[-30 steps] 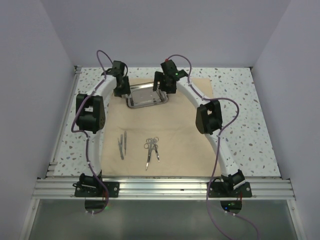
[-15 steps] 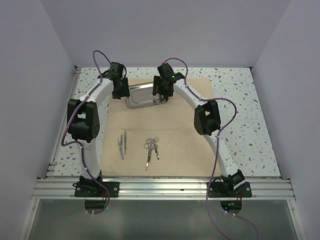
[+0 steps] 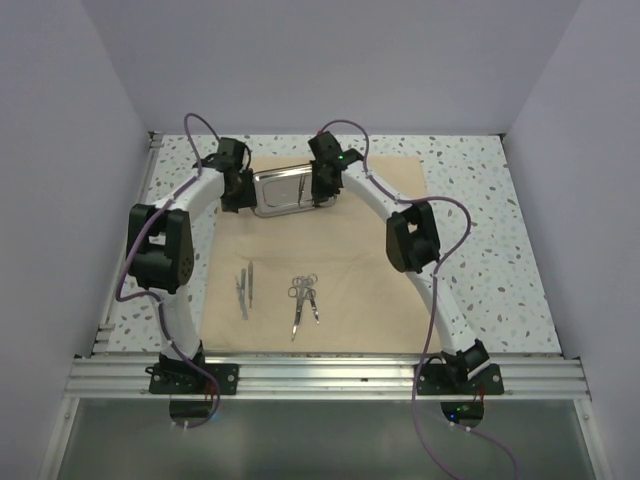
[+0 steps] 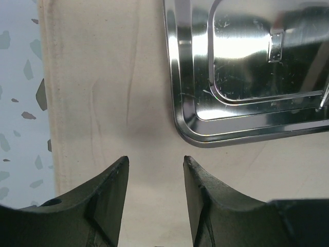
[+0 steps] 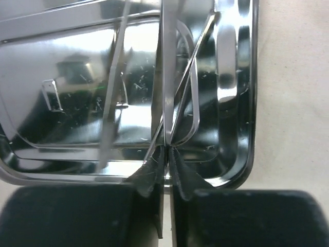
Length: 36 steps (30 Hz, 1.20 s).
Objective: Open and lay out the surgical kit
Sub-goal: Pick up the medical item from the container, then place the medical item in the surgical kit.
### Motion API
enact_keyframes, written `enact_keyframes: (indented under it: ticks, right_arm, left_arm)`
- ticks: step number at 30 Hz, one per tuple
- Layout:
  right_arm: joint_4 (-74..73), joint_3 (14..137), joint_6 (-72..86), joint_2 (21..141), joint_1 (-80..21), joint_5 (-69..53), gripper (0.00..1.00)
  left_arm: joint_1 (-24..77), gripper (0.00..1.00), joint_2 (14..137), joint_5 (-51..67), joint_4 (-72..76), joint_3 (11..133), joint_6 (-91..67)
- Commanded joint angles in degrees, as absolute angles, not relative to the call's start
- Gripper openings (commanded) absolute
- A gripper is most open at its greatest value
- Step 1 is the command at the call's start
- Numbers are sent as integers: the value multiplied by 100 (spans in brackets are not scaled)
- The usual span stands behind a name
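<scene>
The surgical kit's beige cloth wrap lies spread flat on the table. Its shiny steel tray sits near the cloth's far edge. My right gripper is at the tray's right end. In the right wrist view this gripper is shut on a thin silver instrument standing over the tray's floor, inside the rim. My left gripper hangs at the tray's left end. In the left wrist view it is open over bare cloth, just short of the tray's corner.
Tweezers and scissors lie side by side on the near half of the cloth. Speckled tabletop surrounds the cloth. White walls enclose the left, right and back, and an aluminium rail runs along the near edge.
The right gripper has gone from open to shut on the thin instrument in the tray. Both wrists moved slightly toward the near edge, and the tray now lies squarer to the cloth's edge.
</scene>
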<state>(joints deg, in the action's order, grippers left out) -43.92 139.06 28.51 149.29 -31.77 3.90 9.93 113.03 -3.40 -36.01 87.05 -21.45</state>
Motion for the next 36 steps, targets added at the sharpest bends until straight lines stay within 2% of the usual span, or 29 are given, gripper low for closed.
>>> enact_keyframes:
  ticks: [1,15,21,24,25,28,31,36]
  right_arm:
    - [-4614,13782,2725,14362,-3182,694,2]
    - [-4851,13702,2707,13562,-3190,861,0]
    - [-5168,13229,2646,13044,-3164,923,0]
    - [-5011,11879,2496,12132,-3164,949,0]
    - [-4688,10839,2418,11842,-3155,975,0]
    - [-4255,8886,2382,10646,-3164,1089,0]
    - [-4114,7565,2521,9653,-3164,1230,0]
    - [-3850,6137,3014,8693,-3208,687,0]
  left_arm:
    - [993,50,10978,-334,-3331,8605,-2162]
    - [1072,50,10995,-220,-3217,8525,-2153]
    - [1142,50,10986,-211,-3208,8534,-2145]
    - [1160,52,11013,-263,-3208,8596,-2153]
    - [1160,54,11030,-255,-3217,8657,-2145]
    - [1160,55,11135,-220,-3217,8876,-2162]
    - [1213,56,11328,-246,-3304,9244,-2171]
    - [1414,56,11715,-378,-3392,9790,-2224]
